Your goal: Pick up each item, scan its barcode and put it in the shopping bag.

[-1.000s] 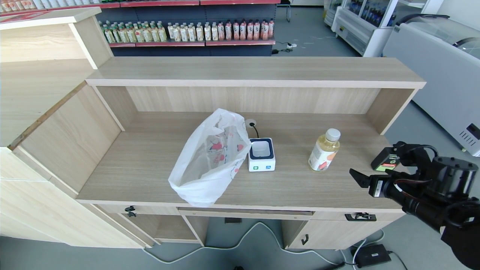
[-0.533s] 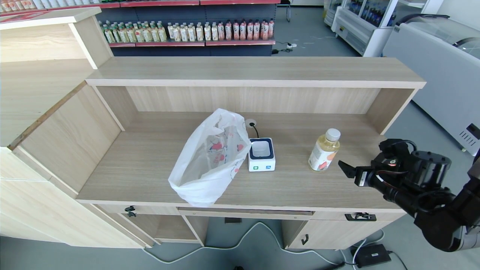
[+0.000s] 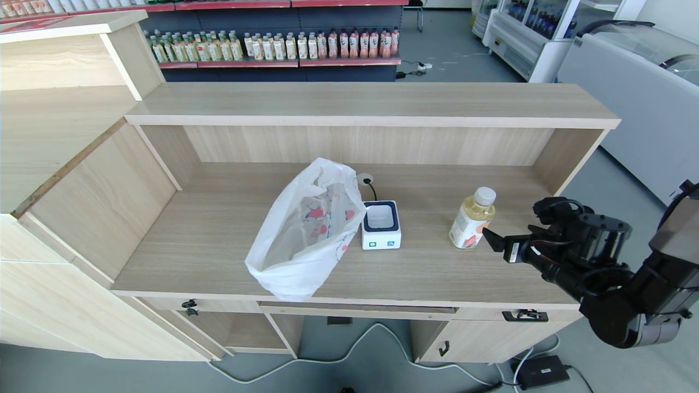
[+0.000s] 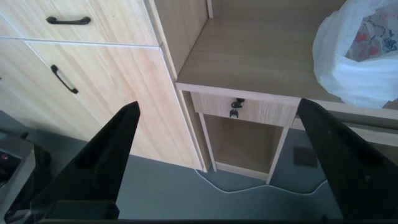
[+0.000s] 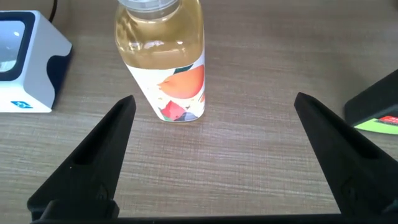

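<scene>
Stage of task, head view. The clear plastic bottle of pale yellow drink, white-capped with an orange-printed label (image 3: 472, 218), is standing upright on the light wooden counter (image 3: 218, 240), right of centre in the frame, not yet lifted, scanned or bagged. The small white box scanner with a dark blue rim (image 3: 380, 224) is sitting at centre. Touching its left side, the white plastic shopping bag with red print (image 3: 306, 229) is slumping with its mouth open. Whether the red shapes inside are goods or the bag's own print, I cannot tell. By my judgement, the whole cycle for this bottle is remaining.

My right claw (image 3: 491, 240) is hovering just right of the bottle, apart from it. In the right wrist view its fingers (image 5: 93, 162) are spreading wide, gripping nothing. My left claw (image 4: 219, 104) is likewise gaping, empty, hanging over the floor before the counter's cupboard fronts (image 4: 93, 81).
</scene>
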You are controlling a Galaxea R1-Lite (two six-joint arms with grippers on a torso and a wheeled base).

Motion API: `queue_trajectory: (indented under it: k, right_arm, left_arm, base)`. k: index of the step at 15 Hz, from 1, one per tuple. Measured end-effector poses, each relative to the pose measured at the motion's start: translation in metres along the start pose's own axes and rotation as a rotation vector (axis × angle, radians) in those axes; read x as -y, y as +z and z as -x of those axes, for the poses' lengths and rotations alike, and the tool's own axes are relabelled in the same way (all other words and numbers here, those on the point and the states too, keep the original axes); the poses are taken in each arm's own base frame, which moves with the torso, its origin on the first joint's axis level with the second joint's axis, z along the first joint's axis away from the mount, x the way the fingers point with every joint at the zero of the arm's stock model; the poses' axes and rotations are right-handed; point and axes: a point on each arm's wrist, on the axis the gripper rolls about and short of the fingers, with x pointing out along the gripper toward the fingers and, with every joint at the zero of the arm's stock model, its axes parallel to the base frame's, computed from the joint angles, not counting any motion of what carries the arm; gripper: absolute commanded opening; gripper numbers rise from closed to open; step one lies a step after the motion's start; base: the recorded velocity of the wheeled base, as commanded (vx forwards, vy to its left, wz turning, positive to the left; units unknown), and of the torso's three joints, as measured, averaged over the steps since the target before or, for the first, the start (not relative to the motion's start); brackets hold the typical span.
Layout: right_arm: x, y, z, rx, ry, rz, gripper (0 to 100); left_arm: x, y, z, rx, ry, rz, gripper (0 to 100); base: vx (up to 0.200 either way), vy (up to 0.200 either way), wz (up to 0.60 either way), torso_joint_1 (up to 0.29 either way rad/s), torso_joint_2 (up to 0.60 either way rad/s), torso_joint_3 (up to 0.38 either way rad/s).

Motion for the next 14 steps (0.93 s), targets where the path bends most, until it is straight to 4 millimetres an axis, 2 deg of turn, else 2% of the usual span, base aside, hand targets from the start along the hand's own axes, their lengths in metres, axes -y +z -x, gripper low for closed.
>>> queue_trajectory:
  k: [14]
  right_arm:
    - [-0.018, -0.009, -0.055, 0.070, 0.046, -0.003, 100]
  left_arm:
    - [0.000, 0.000, 0.000, 0.000, 0.000, 0.000, 100]
  base:
    - [0.000, 0.000, 0.00, 0.000, 0.00, 0.000]
